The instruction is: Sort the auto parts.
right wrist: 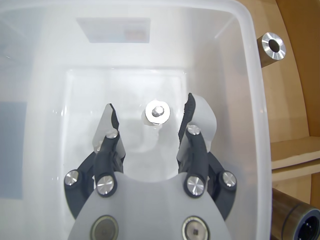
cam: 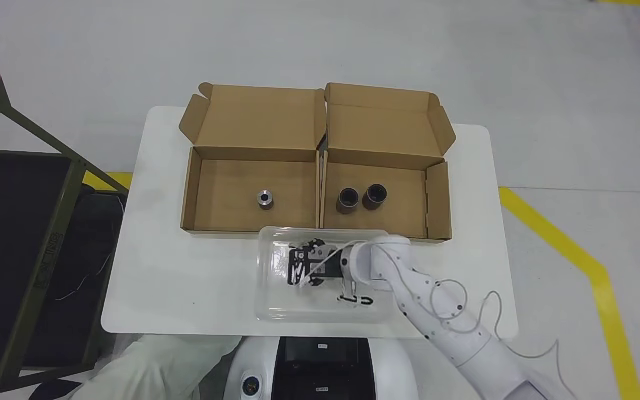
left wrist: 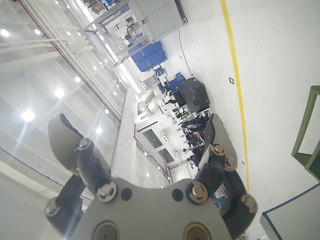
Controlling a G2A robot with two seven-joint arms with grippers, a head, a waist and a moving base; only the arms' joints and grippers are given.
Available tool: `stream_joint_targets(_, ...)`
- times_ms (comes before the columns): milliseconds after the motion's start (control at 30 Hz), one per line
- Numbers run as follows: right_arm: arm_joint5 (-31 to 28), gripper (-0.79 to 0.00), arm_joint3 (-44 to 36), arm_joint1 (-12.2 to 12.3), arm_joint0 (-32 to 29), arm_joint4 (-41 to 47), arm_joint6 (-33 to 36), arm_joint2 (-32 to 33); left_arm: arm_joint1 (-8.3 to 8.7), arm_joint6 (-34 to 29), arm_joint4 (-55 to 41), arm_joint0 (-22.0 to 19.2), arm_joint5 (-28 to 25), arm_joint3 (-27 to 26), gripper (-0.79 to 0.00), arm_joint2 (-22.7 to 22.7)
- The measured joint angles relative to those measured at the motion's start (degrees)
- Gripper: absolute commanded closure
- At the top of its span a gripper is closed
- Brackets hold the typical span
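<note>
A small silver flanged part (right wrist: 157, 112) lies on the floor of the clear plastic bin (cam: 275, 300). My right gripper (right wrist: 150, 102) is still high over the bin's floor, part-open, with that part below and beyond its fingertips, not touching it. From above, this gripper (cam: 303, 262) sits in the bin's left half. A silver bushing (cam: 263, 197) (right wrist: 272, 48) stands in the left cardboard box (cam: 195, 200). Two dark cylinders (cam: 347, 199) (cam: 376, 196) stand in the right box (cam: 435, 200). My left gripper (left wrist: 136, 126) is open and holds nothing, pointing up into the room away from the table.
Both boxes stand side by side just behind the bin, lids folded back. One dark cylinder (right wrist: 295, 216) shows past the bin's wall. Bare white table (cam: 160, 250) lies left and right of the bin.
</note>
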Motion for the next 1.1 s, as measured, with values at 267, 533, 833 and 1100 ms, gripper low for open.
stream_joint_targets(267,0.73,-0.175,1.66,-0.12,0.93,0.64,-0.3,-0.48,0.0,0.0,0.0,0.0,0.0,0.0,-0.785,0.0)
stream_joint_targets(533,0.5,0.0,1.26,0.07,1.17,1.27,-0.34,-0.38,0.0,0.0,0.0,0.0,0.0,0.0,-0.785,0.0)
stream_joint_targets(833,-1.49,0.0,-5.1,1.41,-1.04,2.6,0.34,2.54,0.0,0.0,0.0,0.0,0.0,0.0,-0.785,0.0)
stream_joint_targets(1100,-4.44,0.0,-11.53,2.89,-4.13,7.57,-1.29,6.9,0.0,0.0,0.0,0.0,0.0,0.0,-0.785,0.0)
